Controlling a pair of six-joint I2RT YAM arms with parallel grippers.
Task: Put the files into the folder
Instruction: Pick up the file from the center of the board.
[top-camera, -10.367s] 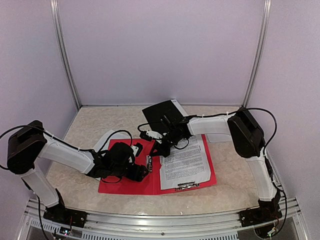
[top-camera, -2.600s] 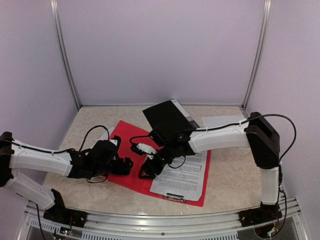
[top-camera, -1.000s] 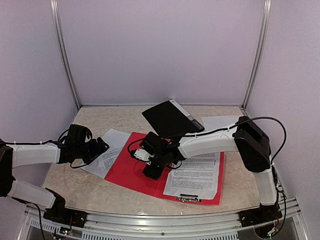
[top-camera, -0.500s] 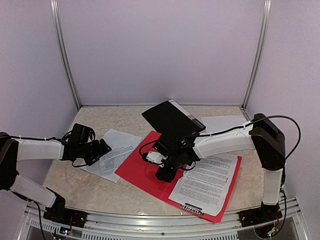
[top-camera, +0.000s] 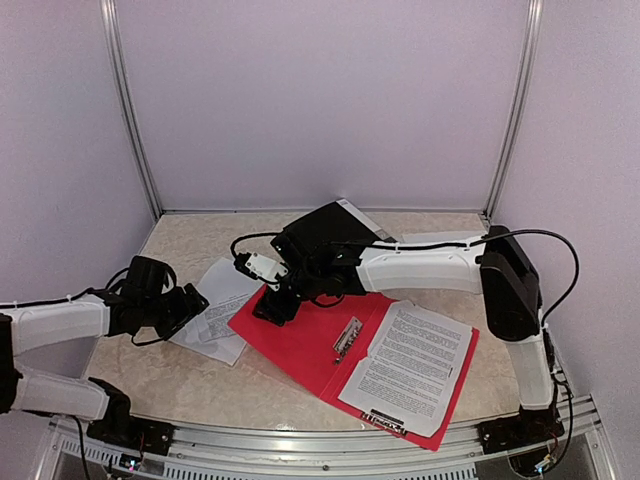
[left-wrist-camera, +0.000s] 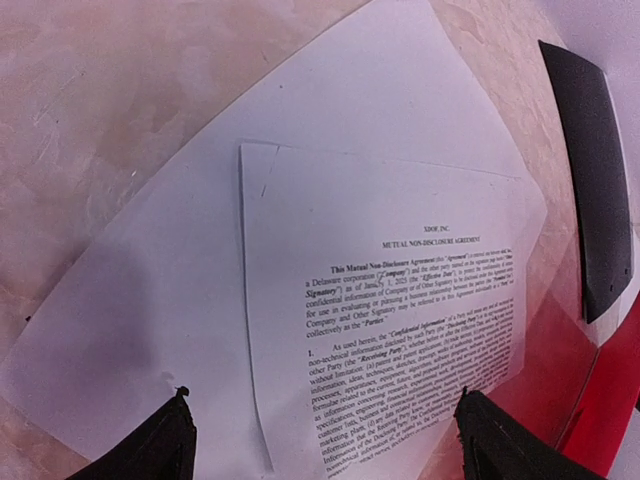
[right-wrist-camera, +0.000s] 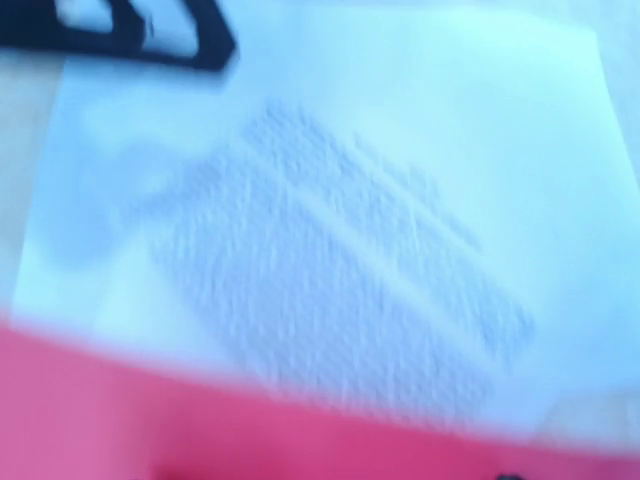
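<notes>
Marble tabletop (top-camera: 190, 245); left tool (top-camera: 190, 301) hovers over files (top-camera: 228, 295); right tool (top-camera: 265, 307) overhangs folder (top-camera: 300, 342).

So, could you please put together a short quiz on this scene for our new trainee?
1. True or false: the left fingers are shut on a sheet.
2. The open folder is: A red, B black, C blue.
3. Beside the folder, which loose sheet lies on top: the printed sheet or the blank sheet?
Key: 1 false, they stand open. 2 A. 3 the printed sheet.
</notes>
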